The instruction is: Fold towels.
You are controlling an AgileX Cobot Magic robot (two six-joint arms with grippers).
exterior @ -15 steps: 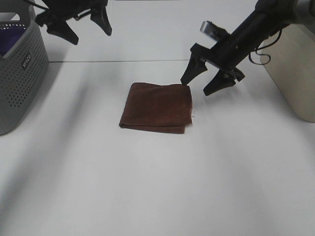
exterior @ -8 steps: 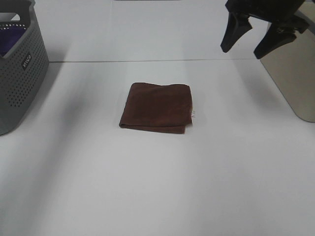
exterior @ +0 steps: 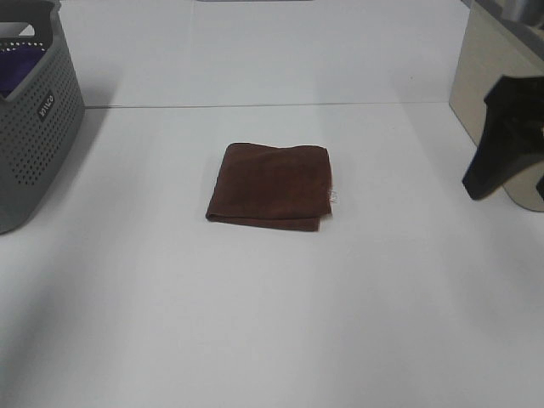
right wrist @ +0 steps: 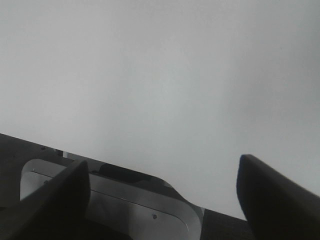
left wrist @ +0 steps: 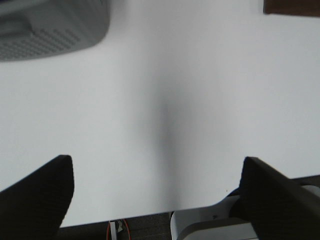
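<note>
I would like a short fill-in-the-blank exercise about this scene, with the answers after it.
1. The brown towel lies ____ on the white table.
2. The small tag on the towel is ____ in colour.
3. The grey basket holds ____ fabric.
4. Both grippers are ____ and hold nothing.

Answers: folded; white; purple; open

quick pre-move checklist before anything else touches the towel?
1. Towel folded, lying flat on the table: ok.
2. White tag showing at the towel's right edge: ok.
3. Left pincer open, nothing between its fingers: ok.
4. Right pincer open, empty, off at the right edge of the overhead view, clear of the towel: ok.
5. Grey basket stands apart from the towel, at the far left: ok.
6. Number of folds in the towel: cannot tell.
</note>
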